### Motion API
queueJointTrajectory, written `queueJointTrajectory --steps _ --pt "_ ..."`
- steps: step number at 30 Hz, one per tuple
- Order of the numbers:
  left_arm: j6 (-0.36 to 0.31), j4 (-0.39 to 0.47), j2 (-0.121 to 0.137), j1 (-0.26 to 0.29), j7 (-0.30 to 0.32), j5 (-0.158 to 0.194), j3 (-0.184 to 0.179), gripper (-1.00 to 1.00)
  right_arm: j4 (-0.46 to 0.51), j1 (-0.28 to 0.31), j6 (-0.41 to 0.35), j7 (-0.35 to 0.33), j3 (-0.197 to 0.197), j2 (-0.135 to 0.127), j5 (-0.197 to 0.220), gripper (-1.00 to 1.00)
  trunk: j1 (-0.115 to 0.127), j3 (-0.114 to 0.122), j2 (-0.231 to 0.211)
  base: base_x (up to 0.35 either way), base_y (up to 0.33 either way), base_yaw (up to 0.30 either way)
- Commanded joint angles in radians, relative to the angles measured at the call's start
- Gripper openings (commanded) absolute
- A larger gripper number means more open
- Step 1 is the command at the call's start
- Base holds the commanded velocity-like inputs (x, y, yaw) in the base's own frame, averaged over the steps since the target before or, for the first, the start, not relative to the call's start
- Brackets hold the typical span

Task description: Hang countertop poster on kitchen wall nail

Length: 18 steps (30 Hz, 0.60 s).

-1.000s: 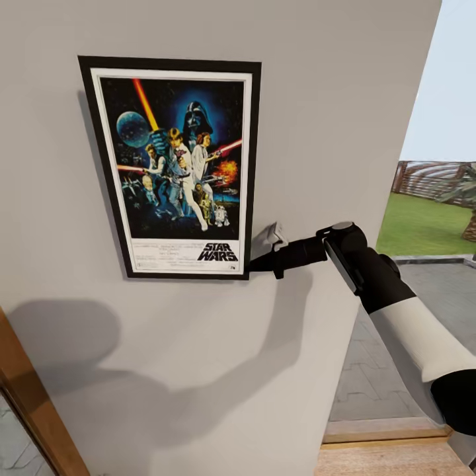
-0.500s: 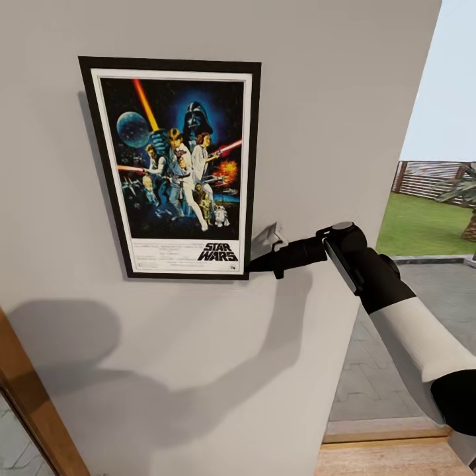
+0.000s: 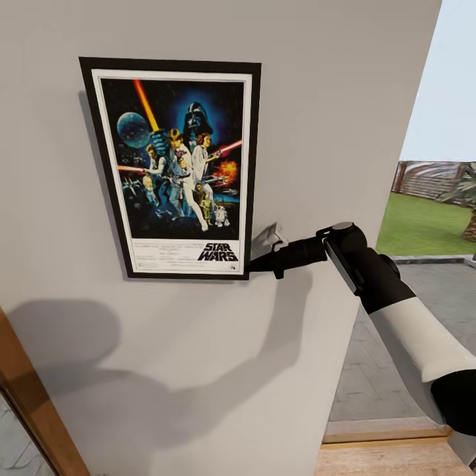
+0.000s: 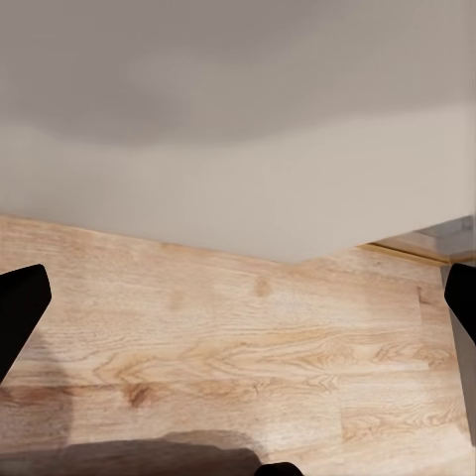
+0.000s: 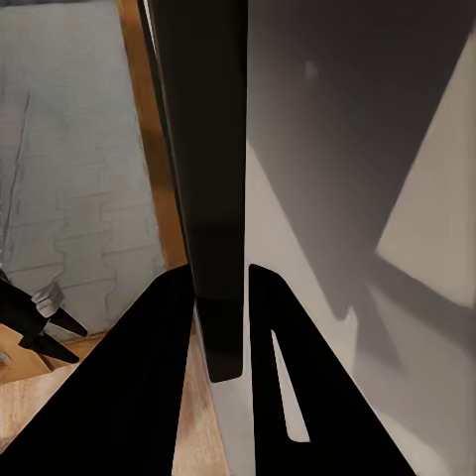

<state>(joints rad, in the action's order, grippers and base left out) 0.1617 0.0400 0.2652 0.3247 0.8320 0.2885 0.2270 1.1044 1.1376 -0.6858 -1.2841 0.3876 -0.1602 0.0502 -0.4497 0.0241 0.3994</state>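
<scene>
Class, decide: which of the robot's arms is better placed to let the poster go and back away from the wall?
The right. Its pincer grips the poster at the lower corner, against the wall. The left pincer is open over the wooden floor.

1. A home: a framed movie poster (image 3: 173,165) hangs on a plain grey wall (image 3: 317,99).
2. Wooden plank floor (image 4: 228,347) indoors.
3. Paved patio (image 3: 390,330), lawn (image 3: 423,228) and fence (image 3: 433,178) outside.
</scene>
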Motion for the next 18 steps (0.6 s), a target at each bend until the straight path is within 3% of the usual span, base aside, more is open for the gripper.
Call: queueJointTrajectory --steps 1,18 --pt "0.006 -0.002 0.000 0.001 0.002 -0.002 0.002 1.00 0.000 0.001 -0.011 0.000 0.002 -0.001 0.006 -1.00 0.000 0.000 0.001 0.000 0.000 0.000" --pt "0.006 -0.002 0.000 0.001 0.002 -0.002 0.002 1.00 0.000 0.001 -0.011 0.000 0.002 -0.001 0.006 -1.00 0.000 0.000 0.001 0.000 0.031 0.000"
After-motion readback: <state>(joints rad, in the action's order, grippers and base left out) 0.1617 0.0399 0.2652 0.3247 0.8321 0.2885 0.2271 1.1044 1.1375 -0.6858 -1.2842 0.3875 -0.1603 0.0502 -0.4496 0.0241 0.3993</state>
